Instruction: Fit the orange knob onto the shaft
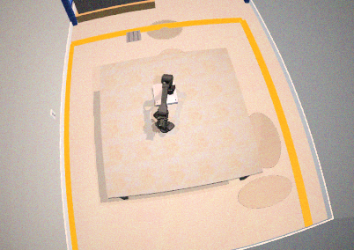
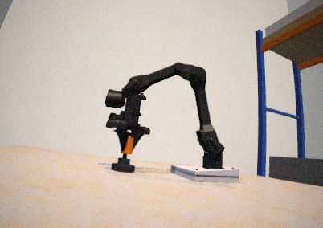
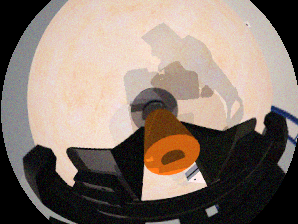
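Observation:
My gripper (image 2: 127, 146) (image 3: 164, 131) is shut on the orange knob (image 2: 128, 144) (image 3: 189, 146), which is roughly upright with a slight lean in the exterior view. The knob's lower end is at the top of the dark shaft (image 2: 124, 156), with a short length of shaft showing below it. I cannot tell whether the shaft's tip is inside the hole. The round dark pedestal (image 2: 123, 168) (image 3: 168, 96) stands on the table under the knob, with a gap between them. In the top view the arm hides the knob and pedestal. The shaft's flat side is hidden.
The arm's white base plate (image 1: 173, 101) (image 2: 217, 176) lies on the table (image 1: 198, 147) (image 2: 72, 186), to the right of the pedestal in the exterior view. A blue and orange rack (image 2: 261, 106) stands beyond the table. The arm's shadow falls around the pedestal in the wrist view.

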`<action>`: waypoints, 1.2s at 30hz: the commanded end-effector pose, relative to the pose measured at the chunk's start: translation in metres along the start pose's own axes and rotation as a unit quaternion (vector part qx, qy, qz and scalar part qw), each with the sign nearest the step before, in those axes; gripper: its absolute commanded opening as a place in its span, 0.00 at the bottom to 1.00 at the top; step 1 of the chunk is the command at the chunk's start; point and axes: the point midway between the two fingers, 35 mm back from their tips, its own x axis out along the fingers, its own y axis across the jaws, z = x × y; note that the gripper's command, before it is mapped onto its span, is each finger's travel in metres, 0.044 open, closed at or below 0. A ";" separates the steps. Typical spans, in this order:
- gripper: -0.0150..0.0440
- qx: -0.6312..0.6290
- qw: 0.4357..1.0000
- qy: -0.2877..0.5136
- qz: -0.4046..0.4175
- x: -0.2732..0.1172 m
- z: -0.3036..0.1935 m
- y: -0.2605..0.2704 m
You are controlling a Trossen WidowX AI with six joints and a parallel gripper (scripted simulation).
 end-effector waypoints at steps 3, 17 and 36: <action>0.25 0.004 1.000 -0.004 0.005 -0.004 0.003 0.003; 0.25 0.004 1.000 -0.004 0.005 0.001 0.004 0.004; 0.25 0.088 0.996 -0.004 0.005 -0.005 0.000 0.000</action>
